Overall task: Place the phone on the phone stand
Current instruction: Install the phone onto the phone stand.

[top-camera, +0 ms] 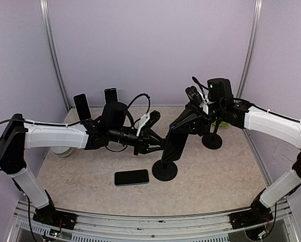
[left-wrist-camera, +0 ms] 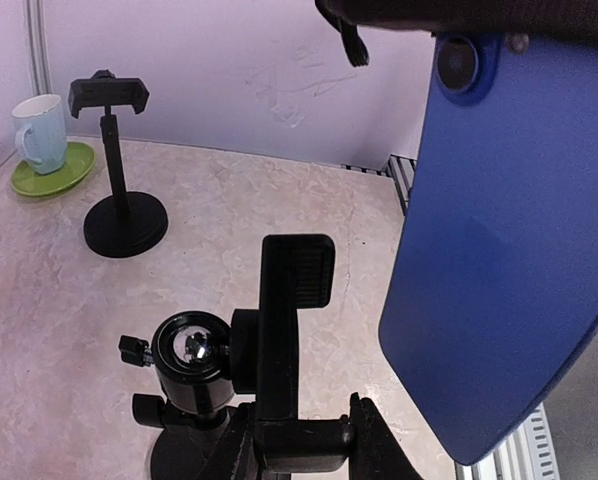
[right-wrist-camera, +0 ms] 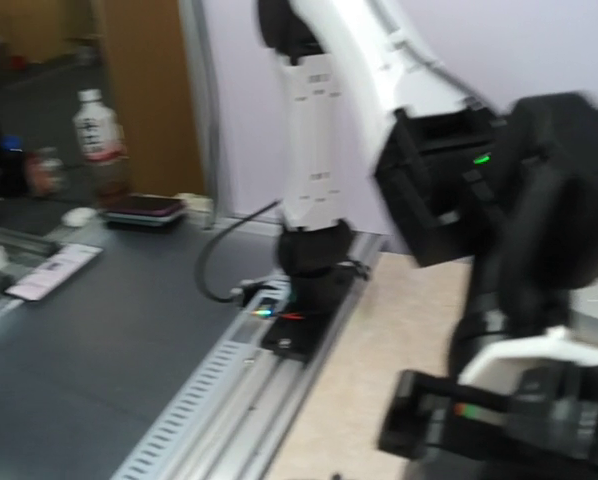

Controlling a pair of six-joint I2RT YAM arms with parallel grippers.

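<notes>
The phone (left-wrist-camera: 509,250) hangs tilted from my right gripper (top-camera: 187,117), pinched at its top edge, just beside the phone stand (left-wrist-camera: 294,290) and not yet in its cradle. My left gripper (left-wrist-camera: 301,445) is clamped on the cradle's lower bracket. I worry the lower corner may snag the cradle arm, or the phone may pivot in that narrow pinch and drop. Farther back, the second stand (left-wrist-camera: 119,190) and cup (left-wrist-camera: 39,130) sit close together.

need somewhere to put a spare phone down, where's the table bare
Bare: front right, between the middle stand and the table edge; also front left, beside the flat phone. Crowded: the centre, where left arm and right arm meet with a blue phone, and the back corners.
</notes>
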